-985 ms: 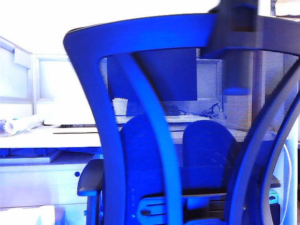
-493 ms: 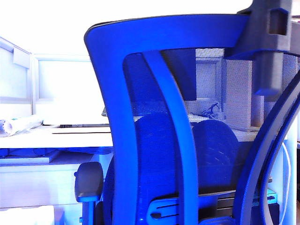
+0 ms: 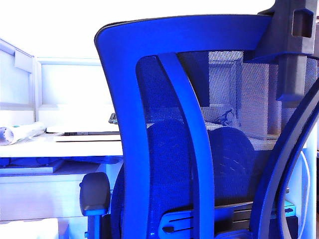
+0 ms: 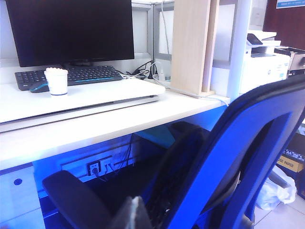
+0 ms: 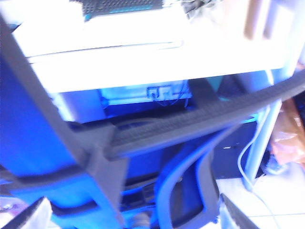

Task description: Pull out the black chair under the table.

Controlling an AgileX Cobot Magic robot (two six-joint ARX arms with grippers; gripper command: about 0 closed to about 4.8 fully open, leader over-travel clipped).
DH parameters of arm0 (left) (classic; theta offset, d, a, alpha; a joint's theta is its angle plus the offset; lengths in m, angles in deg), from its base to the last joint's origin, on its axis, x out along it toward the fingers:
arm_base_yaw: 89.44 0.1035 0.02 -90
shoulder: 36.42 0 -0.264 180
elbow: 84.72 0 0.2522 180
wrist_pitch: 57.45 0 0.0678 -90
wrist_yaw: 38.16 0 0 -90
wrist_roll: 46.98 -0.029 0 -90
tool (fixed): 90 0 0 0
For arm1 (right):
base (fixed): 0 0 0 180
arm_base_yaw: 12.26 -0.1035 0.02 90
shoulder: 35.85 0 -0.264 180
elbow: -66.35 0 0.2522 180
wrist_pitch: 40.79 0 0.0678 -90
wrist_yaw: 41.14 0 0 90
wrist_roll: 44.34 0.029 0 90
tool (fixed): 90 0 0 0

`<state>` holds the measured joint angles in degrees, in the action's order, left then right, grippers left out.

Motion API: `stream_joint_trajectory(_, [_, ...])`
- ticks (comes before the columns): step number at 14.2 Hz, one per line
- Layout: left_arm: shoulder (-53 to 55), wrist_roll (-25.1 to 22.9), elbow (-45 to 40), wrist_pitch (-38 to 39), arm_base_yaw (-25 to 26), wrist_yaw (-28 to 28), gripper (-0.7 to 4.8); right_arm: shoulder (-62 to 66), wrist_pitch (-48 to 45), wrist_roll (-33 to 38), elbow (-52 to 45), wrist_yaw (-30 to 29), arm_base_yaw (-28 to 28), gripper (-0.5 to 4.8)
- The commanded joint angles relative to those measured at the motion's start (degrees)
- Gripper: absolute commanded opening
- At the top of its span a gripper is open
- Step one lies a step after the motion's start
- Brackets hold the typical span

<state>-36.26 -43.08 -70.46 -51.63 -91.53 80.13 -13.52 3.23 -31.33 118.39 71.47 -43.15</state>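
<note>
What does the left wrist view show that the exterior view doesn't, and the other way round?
Only the left wrist view shows the white paper cup and white printer. Only the exterior view shows the chair's see-through mesh back with its lumbar pad and headrest post. Both show the black, blue-tinted chair and the white-topped table. Only the left wrist view shows a gripper.

black chair point(image 3: 149, 124): blue-tinted frame, mesh back | table point(image 4: 95, 124): white top

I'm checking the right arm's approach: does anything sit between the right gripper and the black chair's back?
Nothing visible does: the right gripper stands open right behind the black chair, only open air before its frame.
</note>
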Motion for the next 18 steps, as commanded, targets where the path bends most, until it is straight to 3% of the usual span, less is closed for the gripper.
stream_joint_trajectory(1, [0.0, 0.0, 0.0, -0.8, 0.0, 0.0, -0.05, -3.0, -1.6, -1.3, -1.8, -1.8, 5.1, 4.18])
stream_joint_trajectory(4, [0.0, 0.0, 0.0, -0.8, 0.1, 0.0, -0.05, -3.7, -0.7, -3.9, -1.9, -7.1, 12.6, 4.17])
stream_joint_trajectory(6, [0.0, 0.0, 0.0, -0.8, 0.1, 0.0, -0.05, -3.8, -0.2, -3.6, -5.1, -16.0, 22.5, 4.17])
stream_joint_trajectory(7, [0.0, 0.0, 0.0, -0.8, 0.1, 0.0, -0.05, -3.8, -0.8, -2.1, -6.5, -19.1, 24.9, 4.14])
stream_joint_trajectory(8, [0.0, -0.1, 0.0, -0.8, 0.1, -0.1, -0.04, -3.9, -1.0, -1.1, -8.6, -21.6, 28.2, 2.55])
stream_joint_trajectory(9, [0.0, -0.5, 0.0, -0.7, 0.1, -0.2, -0.05, -4.1, -1.0, -1.3, -9.2, -21.5, 29.7, 0.21])
stream_joint_trajectory(10, [0.0, -0.5, 0.0, -0.7, 0.1, -0.9, -0.05, -4.3, -1.2, -1.8, -9.3, -21.3, 29.9, -0.07])
stream_joint_trajectory(12, [0.0, -0.6, 0.0, -0.7, 0.1, -5.3, -0.04, -5.8, -4.8, -3.3, -10.9, -21.1, 29.9, -0.07])
stream_joint_trajectory(16, [0.0, -4.2, 0.0, 4.4, 0.1, -23.9, -0.04, -14.4, -8.1, -2.5, -20.5, -21.0, 29.9, -0.07])
stream_joint_trajectory(18, [0.0, -4.2, -0.1, 10.1, 0.1, -25.9, -0.04, -17.3, -8.9, -2.5, -22.9, -21.0, 29.9, -0.07])
